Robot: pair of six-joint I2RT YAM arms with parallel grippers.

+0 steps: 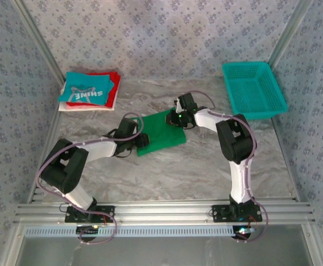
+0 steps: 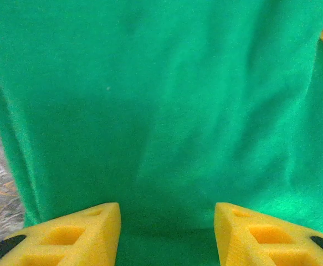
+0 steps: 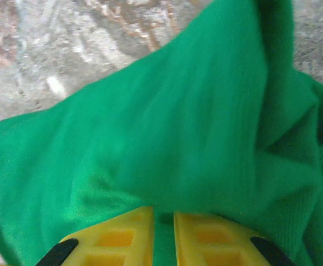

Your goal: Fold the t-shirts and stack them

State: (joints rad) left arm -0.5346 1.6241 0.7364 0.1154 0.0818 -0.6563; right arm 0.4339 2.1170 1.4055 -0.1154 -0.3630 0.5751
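**Green shirt pinched at one corner, stack waiting across from the basket**

The green shirt [image 1: 162,133] lies folded into a rough rectangle on the counter [image 1: 205,166], left of the basket [image 1: 254,88] and nearer the arms than it.

The right fingers [image 1: 178,118] are at the shirt corner closest to the basket. In the right wrist view they are almost closed, with a thin strip of green cloth pinched between them and a fold of the shirt rising just beyond the tips.

The left fingers [image 1: 142,140] are at the shirt edge farthest from the basket. In the left wrist view they stand about half apart, and flat green cloth fills the gap and stretches away ahead. They are not closed on it.

The other shirts sit in a stack well left of the basket, level with it. The teal shirt [image 1: 89,88] with its white print is on top, the red shirt [image 1: 113,95] is under it, and the white shirt [image 1: 67,106] shows at the bottom edge.
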